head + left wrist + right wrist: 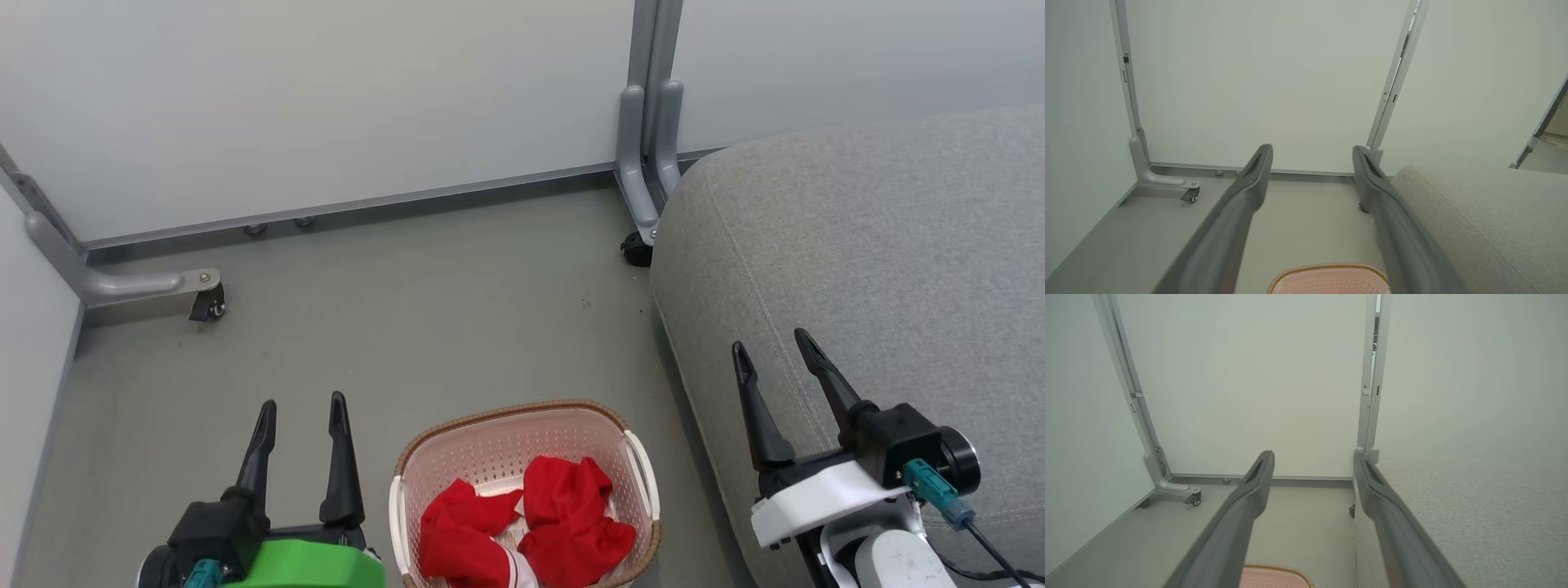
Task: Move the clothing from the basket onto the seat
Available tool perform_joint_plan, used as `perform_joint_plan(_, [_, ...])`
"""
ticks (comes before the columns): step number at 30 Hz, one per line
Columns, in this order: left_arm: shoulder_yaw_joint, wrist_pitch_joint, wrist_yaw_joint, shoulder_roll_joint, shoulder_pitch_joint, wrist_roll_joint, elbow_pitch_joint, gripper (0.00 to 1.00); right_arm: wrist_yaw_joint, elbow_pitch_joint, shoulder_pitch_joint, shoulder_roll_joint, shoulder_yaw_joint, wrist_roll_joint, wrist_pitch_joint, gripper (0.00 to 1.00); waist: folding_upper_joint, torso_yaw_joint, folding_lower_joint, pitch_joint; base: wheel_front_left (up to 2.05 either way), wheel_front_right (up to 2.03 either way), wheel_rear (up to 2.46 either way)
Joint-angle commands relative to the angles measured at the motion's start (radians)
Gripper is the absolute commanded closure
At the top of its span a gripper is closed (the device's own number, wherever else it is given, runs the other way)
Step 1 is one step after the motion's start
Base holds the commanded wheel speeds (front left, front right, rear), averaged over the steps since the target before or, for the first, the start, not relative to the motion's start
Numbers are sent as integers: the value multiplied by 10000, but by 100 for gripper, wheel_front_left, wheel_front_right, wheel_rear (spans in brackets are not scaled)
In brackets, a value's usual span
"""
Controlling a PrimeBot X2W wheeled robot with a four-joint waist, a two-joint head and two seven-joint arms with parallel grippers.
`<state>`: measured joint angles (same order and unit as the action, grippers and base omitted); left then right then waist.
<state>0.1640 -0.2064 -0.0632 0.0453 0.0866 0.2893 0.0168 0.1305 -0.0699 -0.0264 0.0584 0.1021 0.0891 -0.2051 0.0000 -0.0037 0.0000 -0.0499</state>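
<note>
Though untidy, clothing (571,510) inside basket (508,410).

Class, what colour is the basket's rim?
Brown; the basket rim shows best in the head view.

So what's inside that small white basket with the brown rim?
Two crumpled red-and-white fabric garments, side by side in the cream perforated plastic basket. Anything beneath them is covered, so I cannot tell.

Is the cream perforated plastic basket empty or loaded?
Loaded: two crumpled red fabric garments lie inside the cream perforated plastic basket.
</note>
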Motion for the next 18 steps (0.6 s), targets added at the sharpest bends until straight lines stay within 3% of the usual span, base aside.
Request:
perform_joint_plan(1, [68, -100, -68, 64, 60, -337, -1, 0, 3, 28, 60, 59, 35, -312, -118, 0, 0, -4, 0, -8, 0, 0, 0])
perform_joint_plan(12, [366, -306, -231, 68, 228, -1348, -556, 0, 2, -88, 211, 16, 115, -1054, -320, 0, 0, -11, 0, -69, 0, 0, 0])
perform_joint_plan(18, [219, -424, -241, 72, 300, -1120, -609, 0, 2, -31, 371, -56, -101, -396, -437, 0, 0, -8, 0, -86, 0, 0, 0])
